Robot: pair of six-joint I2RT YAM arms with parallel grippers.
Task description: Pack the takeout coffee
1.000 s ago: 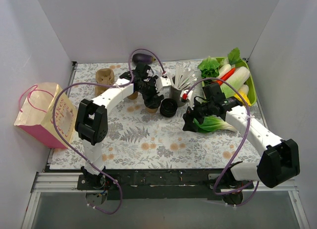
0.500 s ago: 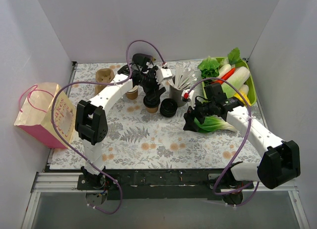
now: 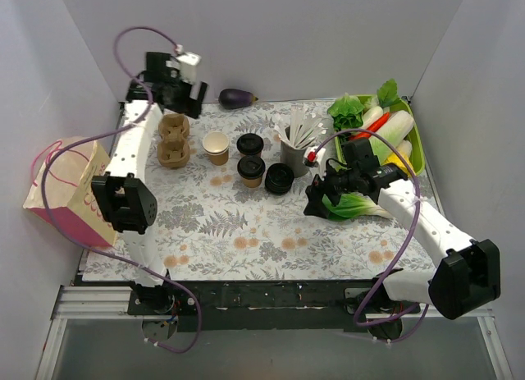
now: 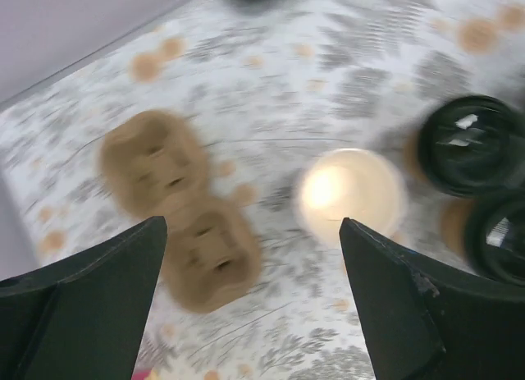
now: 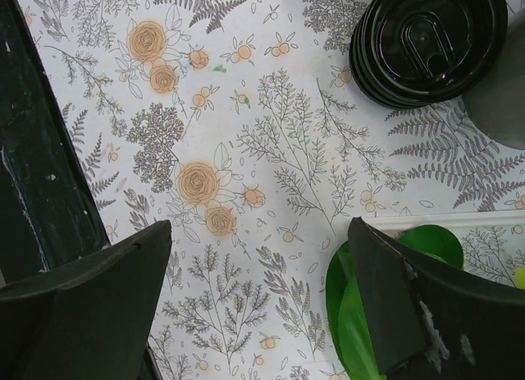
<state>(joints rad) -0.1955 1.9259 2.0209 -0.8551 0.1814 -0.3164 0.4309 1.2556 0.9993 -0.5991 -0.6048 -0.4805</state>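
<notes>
Two kraft-brown takeout coffee cups with black lids stand mid-table, one (image 3: pixel 250 144) behind the other (image 3: pixel 251 171); in the blurred left wrist view they show at the right edge (image 4: pixel 472 144). An unlidded brown cup (image 3: pixel 216 147), white inside (image 4: pixel 351 193), stands left of them. My left gripper (image 3: pixel 190 99) hangs high over the far left of the table, open and empty (image 4: pixel 254 314), above the carrier and apart from all the cups. Low over the table, my right gripper (image 3: pixel 316 198) is open with nothing between its fingers (image 5: pixel 258 298), beside a green leaf.
A tan pulp cup carrier (image 3: pixel 173 140) sits at the far left. A pink and cream paper bag (image 3: pixel 70 191) lies off the table's left edge. A stack of black lids (image 3: pixel 279 179), a grey cup of white sticks (image 3: pixel 295 150), bok choy (image 3: pixel 354 204), a green vegetable tray (image 3: pixel 417 150) and an eggplant (image 3: pixel 238 97) are around.
My left arm has lifted off the front lidded cup and swung up and back to the far left, its gripper opened wide. The right arm has hardly moved.
</notes>
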